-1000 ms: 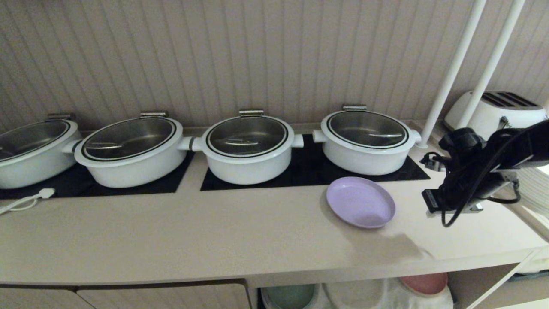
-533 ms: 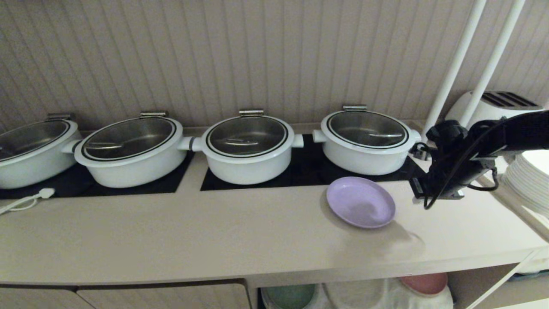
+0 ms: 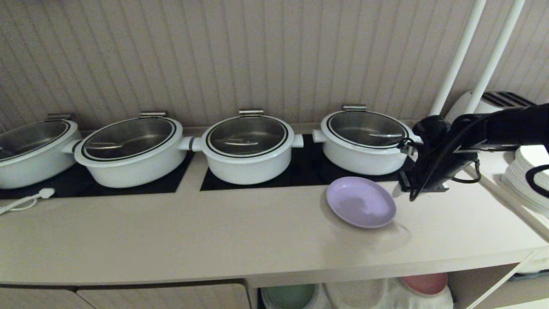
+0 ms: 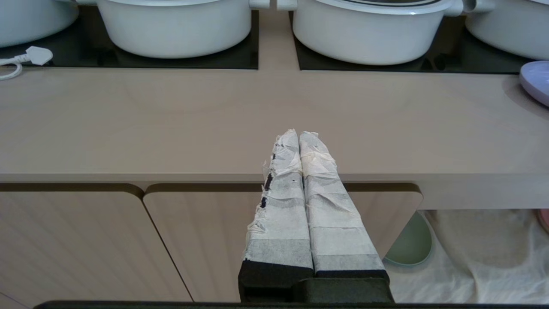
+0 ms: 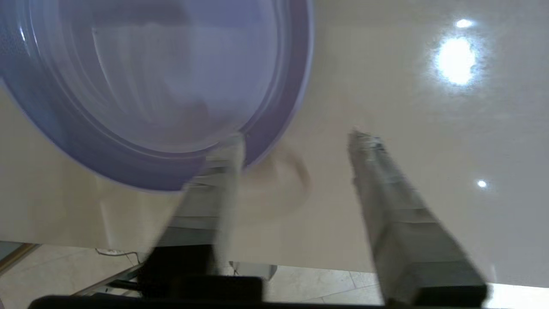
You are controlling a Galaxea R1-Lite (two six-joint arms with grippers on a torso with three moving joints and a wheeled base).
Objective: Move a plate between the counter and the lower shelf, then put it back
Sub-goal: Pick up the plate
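On the far left of the counter [image 3: 171, 240] lies a white plug [image 3: 45, 193] with its cord. Behind it four white pots [image 3: 246, 150] with shiny lids stand in a row on the black hob panels [image 3: 309, 171]. The left gripper [image 4: 299, 136] is in front of the counter, pointing level toward it, and its two taped fingers [image 4: 283, 206] are pressed tight together with nothing between them. Further right, the plate [image 3: 361, 202] lies flat on the counter, just in front of the last pot. It is pale purple and round with a low rim. The right gripper [image 5: 296, 137] hangs just to the right of the plate and a little above the counter. Its fingers [image 5: 399, 206] are spread apart and hold nothing. In the right wrist view one finger is over the edge of the plate and the other is over bare counter. On the far right sit a stack of white plates [image 3: 525, 180] and a white toaster [image 3: 493, 103]. Under the counter, the lower shelf [image 3: 476, 283] has a white cloth [image 3: 364, 294] in it, with a green plate [image 3: 289, 296] on the left and a pink plate [image 3: 424, 282] on the right.
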